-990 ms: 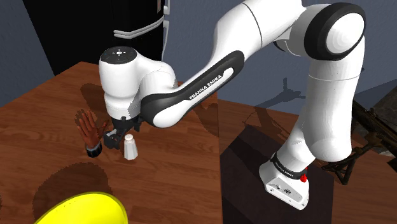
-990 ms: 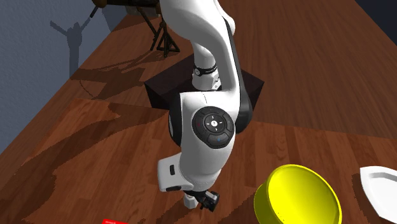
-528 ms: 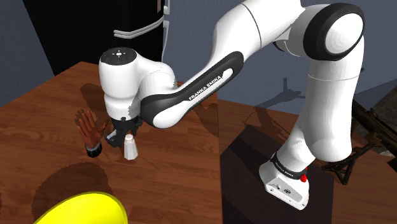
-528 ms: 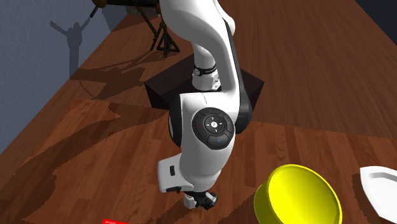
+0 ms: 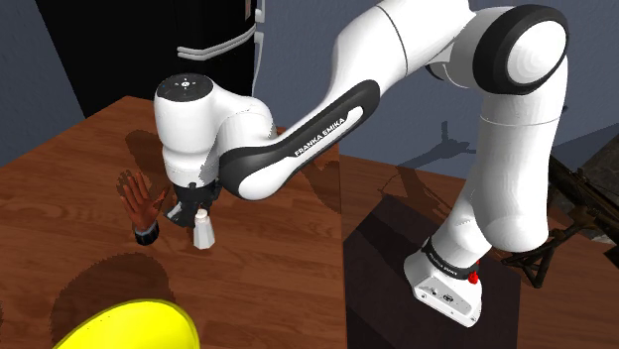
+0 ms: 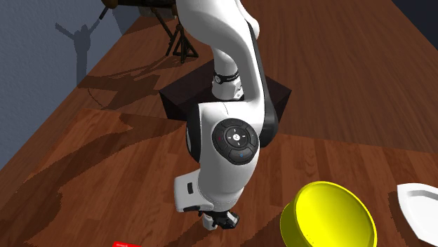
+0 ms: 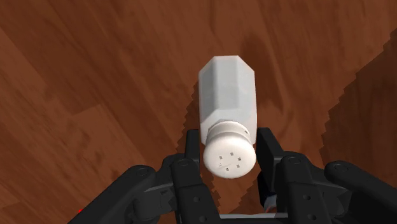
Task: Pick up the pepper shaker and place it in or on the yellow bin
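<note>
A dark wooden table (image 5: pixel 60 188) is recorded. On it, a brown hand-shaped figure (image 5: pixel 139 206) with a dark cuff is observed, fingers raised. A white plate (image 6: pixel 420 205) is cut off by the second exterior view's right edge, and a red item (image 6: pixel 125 243) by its lower edge. A dark tripod (image 6: pixel 175 38) is noted on the wooden floor (image 6: pixel 337 63), near a grey-blue wall (image 6: pixel 35 63). A black unit with pale bar handles (image 5: pixel 223 79) is seen behind the table.

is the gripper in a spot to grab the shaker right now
Probably yes: the gripper sits right over the shaker, its fingers clasping the cap from both sides, with nothing else on the table between them.
</note>
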Action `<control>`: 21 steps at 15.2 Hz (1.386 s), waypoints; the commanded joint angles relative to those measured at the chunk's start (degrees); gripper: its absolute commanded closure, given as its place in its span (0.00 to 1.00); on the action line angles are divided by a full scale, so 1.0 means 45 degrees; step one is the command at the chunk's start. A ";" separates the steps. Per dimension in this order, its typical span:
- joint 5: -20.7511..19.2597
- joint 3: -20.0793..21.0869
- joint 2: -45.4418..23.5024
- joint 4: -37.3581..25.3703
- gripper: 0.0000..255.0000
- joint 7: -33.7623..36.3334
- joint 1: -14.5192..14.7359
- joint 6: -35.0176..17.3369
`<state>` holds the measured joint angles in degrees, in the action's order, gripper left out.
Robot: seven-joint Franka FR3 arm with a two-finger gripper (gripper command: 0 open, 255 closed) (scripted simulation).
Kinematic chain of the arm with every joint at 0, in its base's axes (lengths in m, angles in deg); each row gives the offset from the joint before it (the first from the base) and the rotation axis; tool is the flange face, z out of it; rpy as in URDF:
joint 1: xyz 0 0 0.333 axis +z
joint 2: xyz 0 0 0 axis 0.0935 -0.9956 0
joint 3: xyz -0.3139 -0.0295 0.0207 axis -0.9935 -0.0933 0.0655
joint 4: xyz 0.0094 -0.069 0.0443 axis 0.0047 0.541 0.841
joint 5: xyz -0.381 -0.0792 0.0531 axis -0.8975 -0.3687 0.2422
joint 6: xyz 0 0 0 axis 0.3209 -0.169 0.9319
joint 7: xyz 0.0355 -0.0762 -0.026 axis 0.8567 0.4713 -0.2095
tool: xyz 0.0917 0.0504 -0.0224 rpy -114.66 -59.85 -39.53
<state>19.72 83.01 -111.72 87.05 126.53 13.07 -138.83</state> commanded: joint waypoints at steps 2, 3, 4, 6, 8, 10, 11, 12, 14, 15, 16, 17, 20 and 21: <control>0.0080 0.0042 0.0096 -0.0031 1.00 -0.0068 -0.0030 0.0117; 0.0160 0.0085 0.0195 -0.0067 1.00 -0.0134 -0.0058 0.0237; 0.0239 0.0126 0.0293 -0.0104 1.00 -0.0200 -0.0085 0.0358; 0.0396 0.0205 0.0483 -0.0189 1.00 -0.0330 -0.0136 0.0603; 0.0548 0.0279 0.0667 -0.0285 1.00 -0.0458 -0.0183 0.0852; 0.0695 0.0348 0.0843 -0.0393 1.00 -0.0583 -0.0226 0.1106; 0.0767 0.0380 0.0928 -0.0452 1.00 -0.0645 -0.0246 0.1235; 0.0838 0.0411 0.1011 -0.0513 1.00 -0.0706 -0.0265 0.1365; 0.0975 0.0470 0.1171 -0.0646 1.00 -0.0825 -0.0300 0.1627; 0.1041 0.0497 0.1248 -0.0716 1.00 -0.0883 -0.0315 0.1761; 0.1105 0.0524 0.1322 -0.0790 1.00 -0.0940 -0.0330 0.1895; 0.1168 0.0549 0.1395 -0.0867 1.00 -0.0996 -0.0344 0.2030; 0.1347 0.0617 0.1599 -0.1117 1.00 -0.1160 -0.0379 0.2442; 0.1404 0.0638 0.1662 -0.1207 1.00 -0.1212 -0.0388 0.2582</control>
<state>25.79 85.78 -104.50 82.09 121.28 11.33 -127.90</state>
